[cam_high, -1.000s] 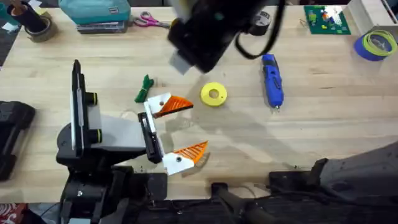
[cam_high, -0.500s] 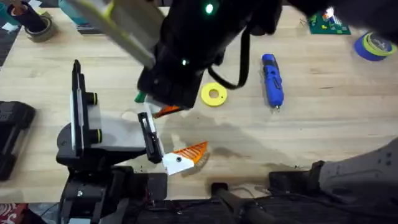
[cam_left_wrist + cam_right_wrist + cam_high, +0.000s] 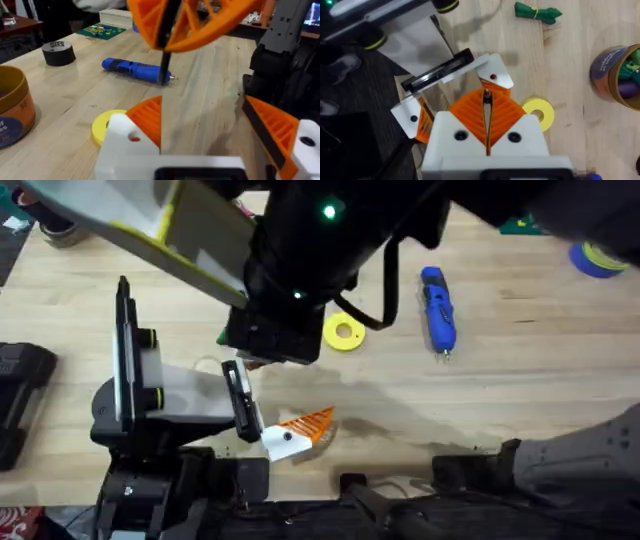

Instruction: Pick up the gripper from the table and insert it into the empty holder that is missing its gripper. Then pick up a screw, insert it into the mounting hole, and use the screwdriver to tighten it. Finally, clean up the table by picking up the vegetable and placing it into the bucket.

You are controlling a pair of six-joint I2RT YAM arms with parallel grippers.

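My right gripper [image 3: 486,114] is shut, its orange ribbed pads [image 3: 210,25] pinching a thin black screw [image 3: 164,67] that points down. The screw's tip hangs just above the white holder [image 3: 493,73] on one finger of my left gripper [image 3: 210,135]. An orange wedge [image 3: 150,117] sits in that holder. The left gripper is open, fingers wide apart, its other finger [image 3: 298,432] nearer the table's front edge. The blue screwdriver [image 3: 437,310] lies to the right. The green vegetable [image 3: 537,12] lies on the table beyond the holder. The orange bucket [image 3: 619,75] holds some items.
A flat yellow disc [image 3: 343,332] lies beside the holder. A black tape roll [image 3: 57,52] stands beyond the screwdriver. My right arm [image 3: 290,280] looms large over the table's middle. Bare wood lies at the right front.
The right arm has swung from the back of the table forward and left. It now covers the left gripper's far finger and the vegetable in the overhead view. The left arm has stayed put.
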